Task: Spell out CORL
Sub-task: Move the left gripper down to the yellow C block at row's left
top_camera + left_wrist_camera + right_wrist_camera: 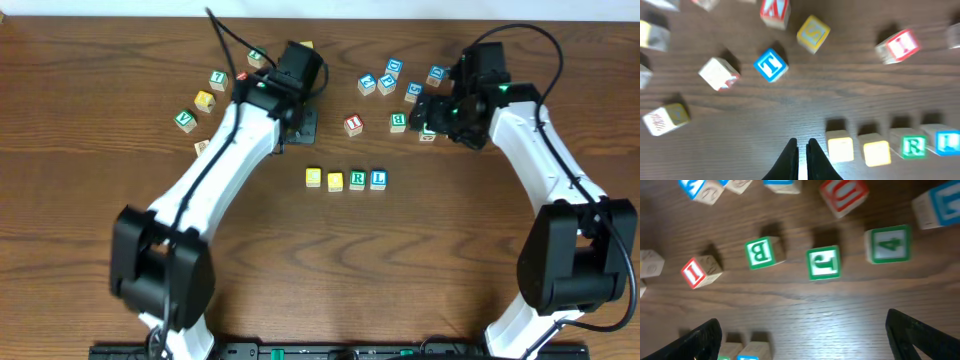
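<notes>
Row (347, 180) of four cubes laid side by side at mid-table, with small clear gaps between them, to read left to right in the overhead view: first yellow cube (314, 177), second yellow cube (335, 181), green R cube (358, 180), blue L cube (378, 180). Letters on the two yellow faces too faint to read, so C and O unconfirmed. Left gripper (802, 150) pinched shut on nothing, hanging near the row's yellow end, likely held off to avoid a bump. Right gripper (802, 317) spread wide and empty, up among the spare cubes by the red I cube (701, 271) and green B cube (760, 251), well apart from the row. Judged done or all but done. Main risk: nudging the row on the way out.
</notes>
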You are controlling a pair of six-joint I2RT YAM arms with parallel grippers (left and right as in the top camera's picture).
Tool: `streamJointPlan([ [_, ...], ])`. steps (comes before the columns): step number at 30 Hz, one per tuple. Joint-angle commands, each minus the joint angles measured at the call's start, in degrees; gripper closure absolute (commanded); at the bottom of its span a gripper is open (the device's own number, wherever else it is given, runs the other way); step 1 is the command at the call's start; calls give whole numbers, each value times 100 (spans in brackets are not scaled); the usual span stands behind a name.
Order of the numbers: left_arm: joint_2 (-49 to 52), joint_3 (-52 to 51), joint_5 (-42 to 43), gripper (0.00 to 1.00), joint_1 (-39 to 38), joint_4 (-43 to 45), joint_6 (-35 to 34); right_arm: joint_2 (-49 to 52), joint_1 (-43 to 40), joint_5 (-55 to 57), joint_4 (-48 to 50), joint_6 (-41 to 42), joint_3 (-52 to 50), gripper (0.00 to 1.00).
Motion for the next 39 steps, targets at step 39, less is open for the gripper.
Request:
streamJointPlan([
  [39,1397,-310,815,93,-168,278,44,-175,-35,-55,11,22,15,1],
])
